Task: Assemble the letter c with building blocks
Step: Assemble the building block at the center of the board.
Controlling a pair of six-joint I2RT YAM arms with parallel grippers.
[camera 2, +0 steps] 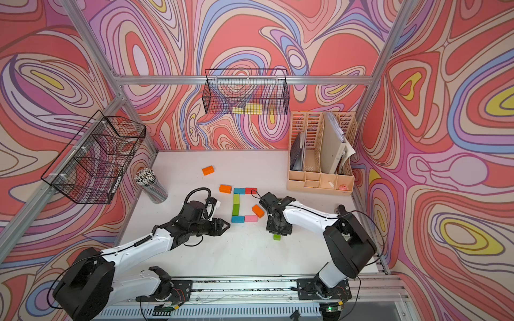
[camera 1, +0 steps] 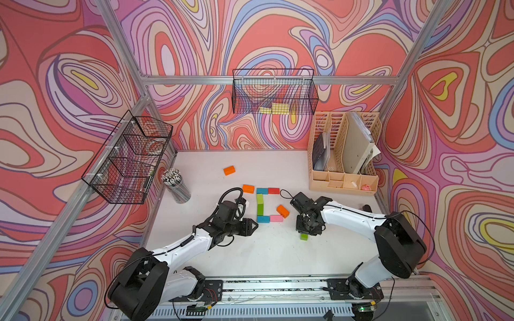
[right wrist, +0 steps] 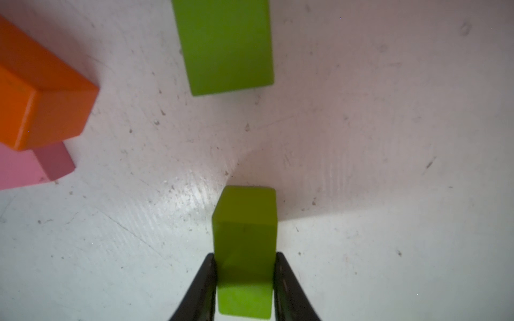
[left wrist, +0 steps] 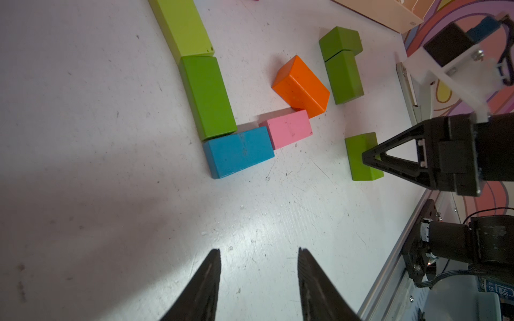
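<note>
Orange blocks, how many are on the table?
3. One orange rectangular block lies alone farthest back; another sits beside the far blue block; the third touches the pink block. Arms may hide others.

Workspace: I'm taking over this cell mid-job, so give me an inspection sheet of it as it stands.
Surface: white table, scuffed and specked.
Job's things: C part-laid: top blue block, red block; light green block, dark green block as spine; bottom blue block, pink block; askew orange block at the pink end; loose orange blocks; spare green blocks.
Clutter: pencil cup, desk organiser.
Grippers: left gripper open, empty; right gripper shut on held green block.
Cables: black loop at left wrist; thin loop near red block.
Surroundings: patterned walls, two wire baskets.
</note>
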